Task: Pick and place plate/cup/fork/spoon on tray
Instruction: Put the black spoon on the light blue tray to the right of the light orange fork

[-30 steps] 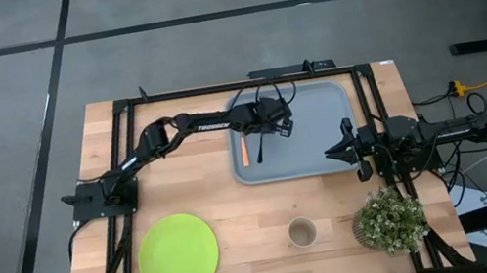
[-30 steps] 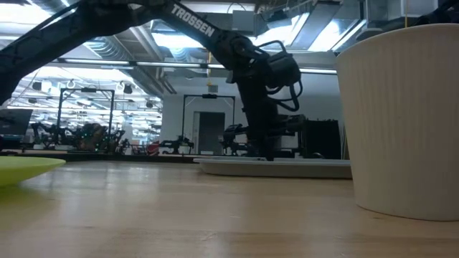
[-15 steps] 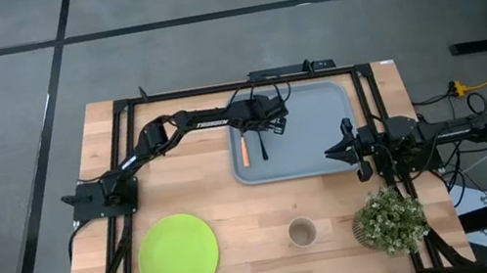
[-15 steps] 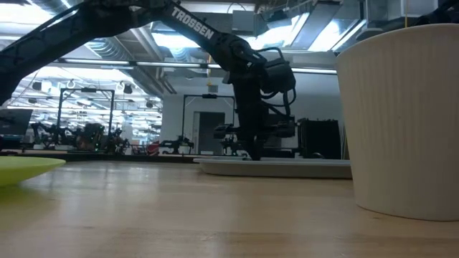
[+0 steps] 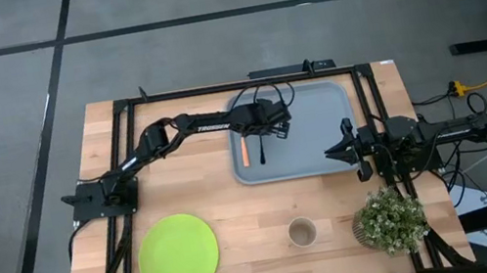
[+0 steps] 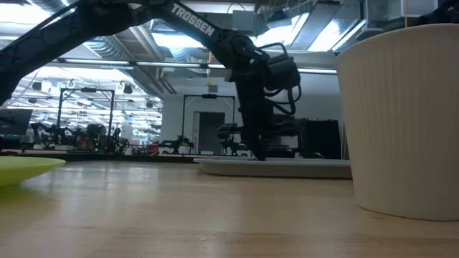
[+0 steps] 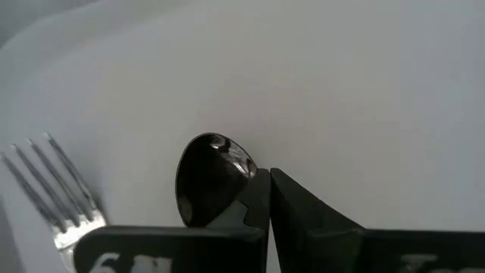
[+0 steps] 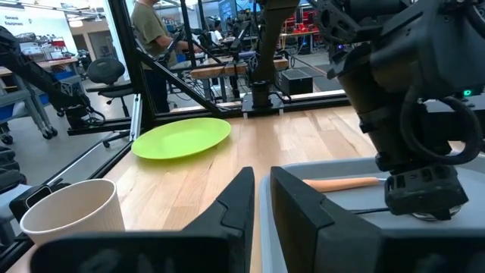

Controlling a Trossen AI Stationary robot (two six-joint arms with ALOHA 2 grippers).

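White letters reading TROSSEN are seen on the left arm, whose left gripper [image 5: 266, 133] is clenched on the dark spoon [image 7: 212, 180] over the grey-blue tray [image 5: 323, 138], just beside the fork [image 5: 243, 150], while the right gripper [image 5: 335, 152], slightly parted and holding nothing, waits at the tray's edge.

Even, bright overhead light fills the high view, with only short, soft shadows beside the arms on the table [image 5: 204, 198]. In the low view ceiling lamps glare pale behind the arm, which shows dark against them, and the near cup [image 6: 401, 118] is large and soft in focus. The left wrist view is washed pale over the tray [image 7: 364, 91], with a small glint on the spoon [image 7: 214, 176] bowl and blurred fork [image 7: 54, 189] tines.
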